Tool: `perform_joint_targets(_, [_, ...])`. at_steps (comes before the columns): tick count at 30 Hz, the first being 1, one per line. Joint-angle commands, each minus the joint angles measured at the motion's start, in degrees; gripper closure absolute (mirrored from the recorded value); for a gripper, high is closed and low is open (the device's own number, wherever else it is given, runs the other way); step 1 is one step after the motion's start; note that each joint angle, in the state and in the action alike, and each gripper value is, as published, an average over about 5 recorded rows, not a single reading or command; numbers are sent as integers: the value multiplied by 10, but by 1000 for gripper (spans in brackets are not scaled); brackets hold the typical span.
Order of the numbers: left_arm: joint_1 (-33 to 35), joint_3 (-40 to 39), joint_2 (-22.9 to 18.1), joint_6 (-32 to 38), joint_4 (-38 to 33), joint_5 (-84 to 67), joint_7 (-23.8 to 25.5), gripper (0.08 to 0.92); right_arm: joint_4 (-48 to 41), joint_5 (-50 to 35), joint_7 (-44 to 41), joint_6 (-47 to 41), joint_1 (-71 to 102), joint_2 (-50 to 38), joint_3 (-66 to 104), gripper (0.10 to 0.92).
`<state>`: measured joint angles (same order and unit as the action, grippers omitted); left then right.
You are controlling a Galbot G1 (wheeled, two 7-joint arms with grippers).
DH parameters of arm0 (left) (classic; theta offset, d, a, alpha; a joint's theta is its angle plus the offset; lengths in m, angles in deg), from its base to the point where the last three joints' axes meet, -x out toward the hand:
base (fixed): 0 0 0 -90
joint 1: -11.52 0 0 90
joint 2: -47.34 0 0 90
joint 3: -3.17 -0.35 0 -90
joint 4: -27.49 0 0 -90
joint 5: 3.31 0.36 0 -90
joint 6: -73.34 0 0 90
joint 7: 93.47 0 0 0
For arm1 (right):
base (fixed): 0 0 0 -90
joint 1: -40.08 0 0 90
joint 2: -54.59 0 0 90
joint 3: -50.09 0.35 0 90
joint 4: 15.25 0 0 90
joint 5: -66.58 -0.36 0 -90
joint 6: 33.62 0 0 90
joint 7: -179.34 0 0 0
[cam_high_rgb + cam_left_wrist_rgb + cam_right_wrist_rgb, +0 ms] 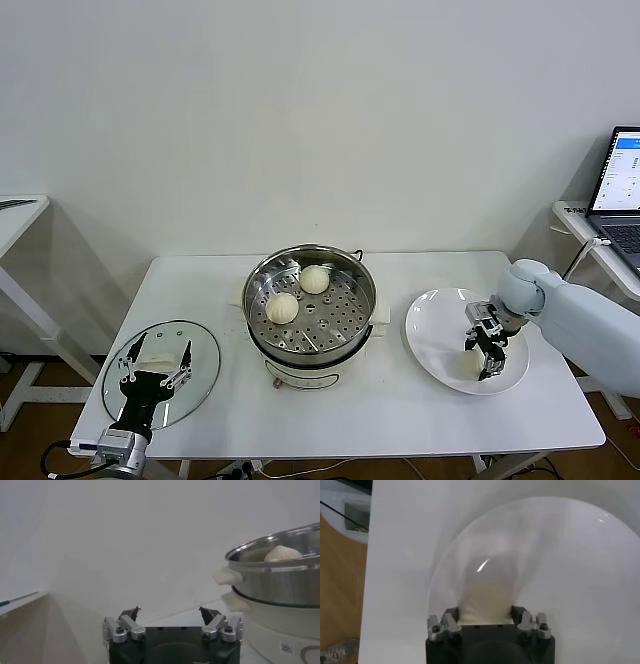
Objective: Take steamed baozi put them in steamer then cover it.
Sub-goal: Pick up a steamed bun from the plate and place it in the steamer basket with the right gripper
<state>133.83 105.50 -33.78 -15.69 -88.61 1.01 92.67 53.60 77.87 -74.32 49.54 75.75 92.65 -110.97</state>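
R tool [487,352] down on plate [430,330], pinching bun [485,602] betw fingers, ready for carry to steamer [311,300]. Two buns [282,307] already on tray. L tool [156,373] spread, hovering over lid [205,350], w/ handle right beneath, waiting to cover.

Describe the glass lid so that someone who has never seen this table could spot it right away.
Start at the steel steamer in the middle of the white table. On the robot's left of it, near the table's front corner, the cover lies flat. Unlike the opaque white plate on the steamer's other side, it is clear glass with a metal rim and a white handle at its centre.
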Motion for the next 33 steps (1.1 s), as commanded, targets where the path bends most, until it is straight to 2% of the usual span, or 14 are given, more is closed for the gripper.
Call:
perform_joint_targets(1, [1, 0, 1, -1, -3, 0, 0, 177, 17, -42, -3, -3, -49, -20, -18, 347])
perform_joint_targets(9, [5, -1, 4, -3, -9, 0, -1, 177, 67, -143, -16, 20, -305, -31, -170, 347])
perform_joint_targets(16, [3, 0, 7, -5, -10, 0, -1, 177, 113, -192, -31, 93, -495, 19, -272, 345])
perform_joint_targets(21, [1, 0, 9, -5, -8, -1, 0, 177, 143, -174, -17, 172, -537, 77, -302, 346])
perform_joint_targets(26, [1, 2, 10, -5, -6, -2, 1, 177, 163, -121, 35, 253, -544, 149, -316, 347])
perform_joint_targets(33, [-2, 6, 10, -3, 1, -3, 3, 177, 154, -56, 84, 317, -525, 235, -333, 339])
